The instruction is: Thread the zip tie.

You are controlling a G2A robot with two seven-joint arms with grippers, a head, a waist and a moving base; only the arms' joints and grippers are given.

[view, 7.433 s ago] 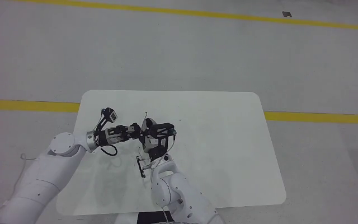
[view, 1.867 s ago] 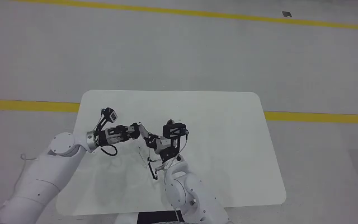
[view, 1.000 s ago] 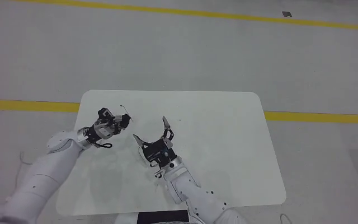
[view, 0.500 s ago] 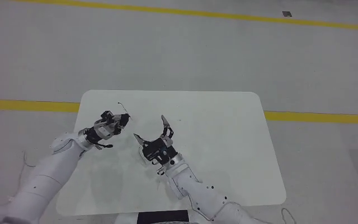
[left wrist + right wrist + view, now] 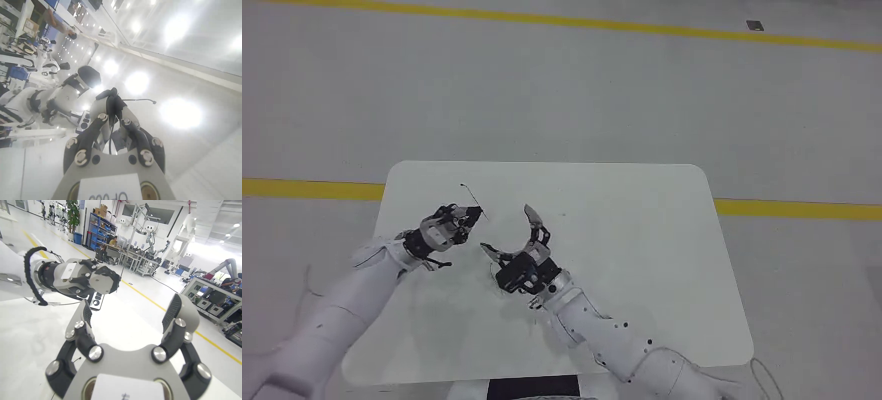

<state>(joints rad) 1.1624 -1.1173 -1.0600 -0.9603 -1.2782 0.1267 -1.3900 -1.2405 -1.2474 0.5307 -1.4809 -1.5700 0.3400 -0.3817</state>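
Above the white counter (image 5: 642,230), a thin black zip tie (image 5: 140,99) is gripped by the closed left claw (image 5: 113,108), its middle hidden inside the grip and a head apparently at its free end. The right claw (image 5: 130,311) is held open nearby.

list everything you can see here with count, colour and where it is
zip tie: one, black, clamped in the left gripper, one end sticking out past the fingertips
table: one, white, under both arms
floor lines: two, yellow, on the grey floor, one running behind the table, one farther off
floor marker: one, small and dark, by the farther line
left gripper: one, grey and black, shut on the zip tie, over the table's left part
right gripper: one, grey and black, open and empty, beside the left gripper, not touching it
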